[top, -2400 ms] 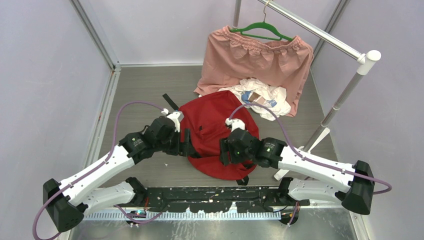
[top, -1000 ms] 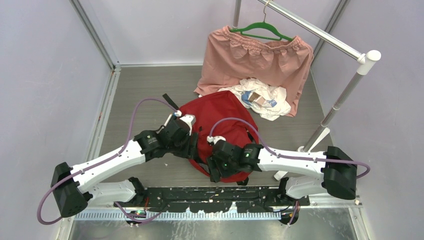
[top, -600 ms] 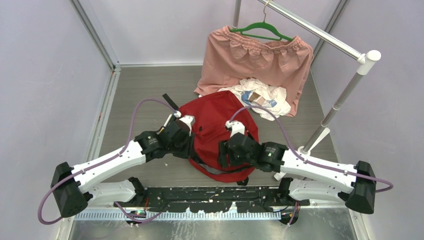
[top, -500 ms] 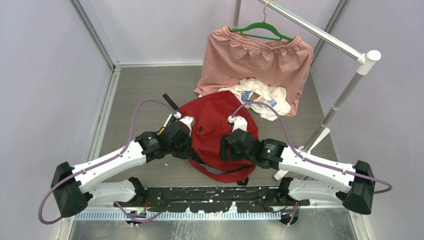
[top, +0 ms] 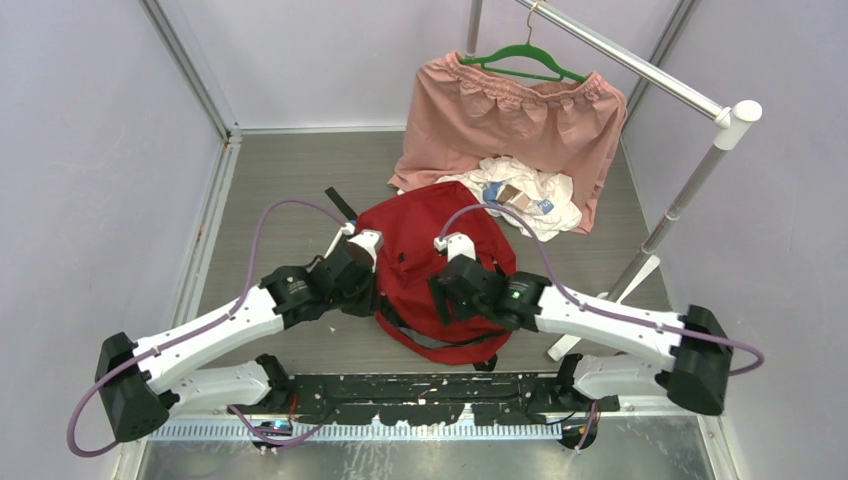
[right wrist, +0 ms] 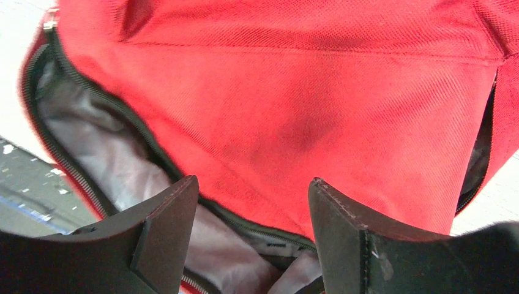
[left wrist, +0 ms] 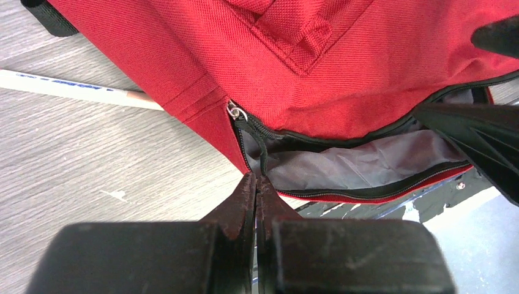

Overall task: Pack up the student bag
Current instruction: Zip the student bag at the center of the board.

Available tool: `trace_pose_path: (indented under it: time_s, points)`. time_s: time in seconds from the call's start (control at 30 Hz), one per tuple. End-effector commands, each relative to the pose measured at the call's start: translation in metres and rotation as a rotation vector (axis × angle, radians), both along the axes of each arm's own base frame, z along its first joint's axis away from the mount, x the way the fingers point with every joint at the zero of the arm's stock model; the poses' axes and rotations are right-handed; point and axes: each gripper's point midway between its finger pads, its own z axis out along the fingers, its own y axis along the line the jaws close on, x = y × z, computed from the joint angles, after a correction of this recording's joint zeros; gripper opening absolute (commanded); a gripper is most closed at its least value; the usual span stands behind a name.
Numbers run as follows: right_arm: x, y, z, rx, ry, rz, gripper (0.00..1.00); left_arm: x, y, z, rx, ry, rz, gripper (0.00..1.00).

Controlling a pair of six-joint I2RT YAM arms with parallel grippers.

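The left hand, clamped on the zipper pull, should tug along its track while the open right hand steadies the student bag.

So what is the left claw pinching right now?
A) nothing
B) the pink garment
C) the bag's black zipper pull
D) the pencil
C: the left wrist view shows the left gripper shut on the black zipper pull hanging from the student bag at its open zipper.
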Motion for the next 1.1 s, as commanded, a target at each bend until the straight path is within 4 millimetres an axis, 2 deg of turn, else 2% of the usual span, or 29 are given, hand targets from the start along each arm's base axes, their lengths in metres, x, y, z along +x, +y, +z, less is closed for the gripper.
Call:
trace_pose_path:
  time_s: [0.0,0.1,0.33,0.4,0.43,0.57,0.6,0.83,0.9,0.97,1.07]
  points:
    - [-0.010,0.016,0.043,0.209,-0.087,0.071,0.72,0.005,0.002,0.016,-0.039,-0.059,0.025,0.00]
    - [-0.019,0.019,0.039,0.223,-0.092,0.103,0.74,0.006,0.004,0.020,-0.038,-0.072,0.030,0.00]
    - [-0.019,0.013,-0.016,0.015,-0.038,0.088,0.73,0.005,0.003,0.021,-0.040,-0.068,0.027,0.00]
    - [-0.015,0.008,-0.024,-0.026,-0.046,0.065,0.69,0.006,0.003,0.021,-0.041,-0.068,0.026,0.00]
    - [-0.012,0.006,-0.024,-0.042,-0.058,0.050,0.62,0.005,0.002,0.021,-0.041,-0.066,0.025,0.00]
    - [-0.003,-0.002,-0.006,-0.035,-0.116,-0.003,0.04,0.005,0.002,0.023,-0.049,-0.068,0.020,0.00]
    - [-0.003,-0.002,0.003,-0.019,-0.127,-0.002,0.01,0.004,0.002,0.023,-0.052,-0.069,0.021,0.00]
    - [-0.002,-0.014,0.065,0.106,-0.214,-0.019,0.01,0.002,0.004,0.034,-0.088,-0.084,0.028,0.00]
    - [-0.003,-0.015,0.073,0.109,-0.211,-0.019,0.01,0.001,0.005,0.039,-0.106,-0.090,0.029,0.00]
    - [-0.007,-0.011,0.065,0.071,-0.171,0.011,0.04,0.000,0.005,0.044,-0.125,-0.097,0.030,0.00]
    - [-0.017,0.003,0.043,0.037,-0.105,0.064,0.53,-0.002,0.003,0.048,-0.146,-0.097,0.023,0.00]
